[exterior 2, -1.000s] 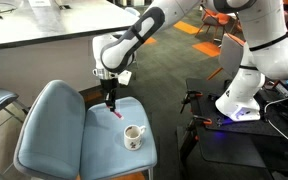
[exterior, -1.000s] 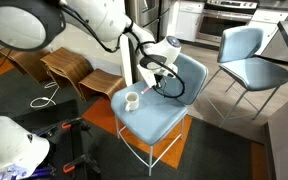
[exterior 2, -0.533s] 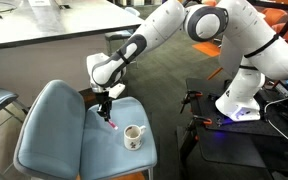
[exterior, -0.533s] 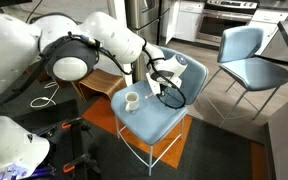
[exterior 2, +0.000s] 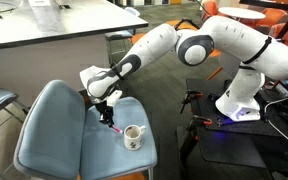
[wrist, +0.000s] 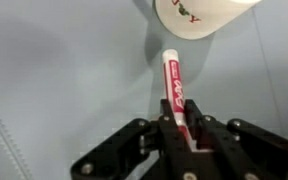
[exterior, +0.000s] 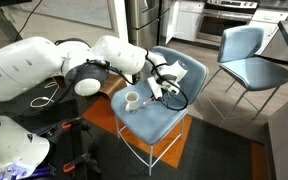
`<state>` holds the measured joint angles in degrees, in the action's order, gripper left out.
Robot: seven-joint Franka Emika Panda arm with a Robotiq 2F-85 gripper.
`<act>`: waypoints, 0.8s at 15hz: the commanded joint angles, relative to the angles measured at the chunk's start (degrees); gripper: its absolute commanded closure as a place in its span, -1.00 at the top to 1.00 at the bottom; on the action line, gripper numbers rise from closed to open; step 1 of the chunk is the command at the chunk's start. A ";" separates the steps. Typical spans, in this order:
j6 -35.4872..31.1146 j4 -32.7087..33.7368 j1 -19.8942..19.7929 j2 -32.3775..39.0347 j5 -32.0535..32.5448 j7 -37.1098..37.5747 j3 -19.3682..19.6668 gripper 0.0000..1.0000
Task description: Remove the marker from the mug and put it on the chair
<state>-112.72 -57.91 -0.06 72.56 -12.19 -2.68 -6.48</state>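
Lowered further since a second ago, the gripper (exterior 2: 107, 113) has been brought close over the chair (exterior 2: 102, 152) seat, toward its back edge. The marker (wrist: 174, 85) is out of the mug (exterior 2: 133, 137) and is clamped between the jaws, its free end pointed at the mug just beside it. Whether it rests on the padding cannot be told. The setting-down step is judged to be in hand. Next, the jaws would need to be parted and the arm lifted without the mug being knocked.
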 commanded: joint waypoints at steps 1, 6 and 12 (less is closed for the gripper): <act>6.84 12.01 1.59 5.97 2.09 3.19 1.49 -0.90; 4.60 16.55 2.39 6.25 3.41 3.54 2.62 0.16; -0.46 11.33 5.20 0.56 5.66 3.29 4.71 0.99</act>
<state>-110.24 -42.06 3.16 76.76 -8.70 -0.57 -3.77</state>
